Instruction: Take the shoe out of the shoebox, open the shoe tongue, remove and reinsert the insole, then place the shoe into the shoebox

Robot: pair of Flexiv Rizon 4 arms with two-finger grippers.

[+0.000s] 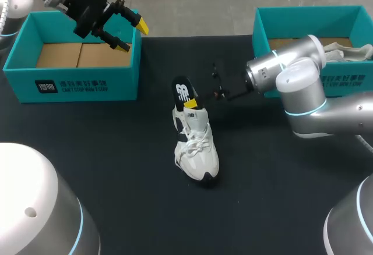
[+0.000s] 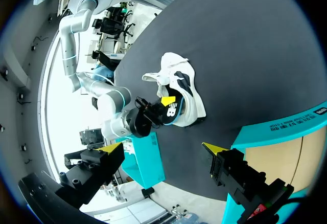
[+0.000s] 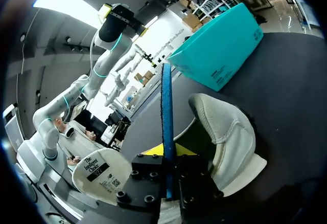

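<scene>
Head view: shoe mid-frame, unboxed; left gripper spread, empty, upper left over box. Left wrist view: right gripper pinches insole at the heel. Right wrist view: insole half out; seating and boxing seemingly remain.

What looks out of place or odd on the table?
The insole stands on edge, sticking up out of the white shoe instead of lying flat inside; the right fingers pinch it. Nothing else looks odd.
</scene>
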